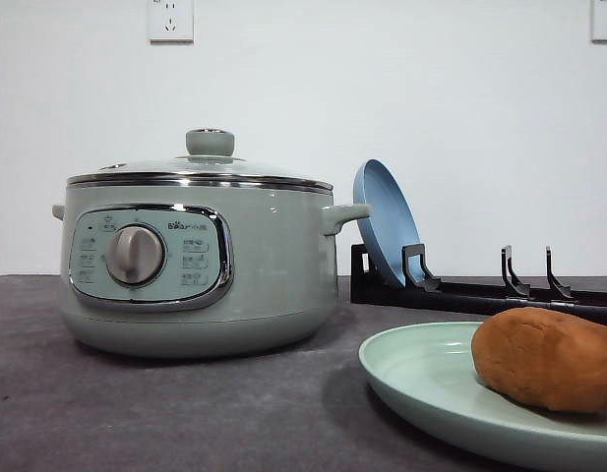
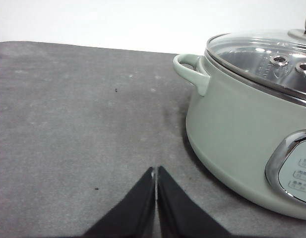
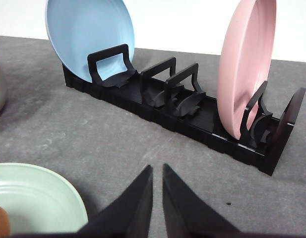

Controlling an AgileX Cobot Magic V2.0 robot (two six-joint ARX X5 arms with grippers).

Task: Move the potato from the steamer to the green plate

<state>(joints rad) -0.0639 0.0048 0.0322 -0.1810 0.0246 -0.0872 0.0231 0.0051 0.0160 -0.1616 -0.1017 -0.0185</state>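
Potato: it lies on the green plate at the near right of the front view, resting on the plate's floor. Its long axis runs roughly left to right across the table, with the right end cut off by the picture's edge. You can judge the transfer as already made.

Green plate: flat on the dark table, nearest of all things to the camera and well apart from the steamer.

Right gripper: its fingertips stand nearly together with a thin gap between them, and they grip nothing. In the right wrist view the plate's rim and a sliver of the potato sit just off to one side of the fingers, so this arm is the nearer one to the potato.

Left gripper: its fingertips are pressed together and empty, low over bare table, with the steamer's side handle ahead and to one side. The potato is well away from this arm.

Steamer: upright at mid-left, glass lid seated on the rim.

Rack: farthest back, holding a blue plate and a pink plate on edge.

Next move: as you judge it, nothing is left to grasp; keep the right arm clear of the plate.
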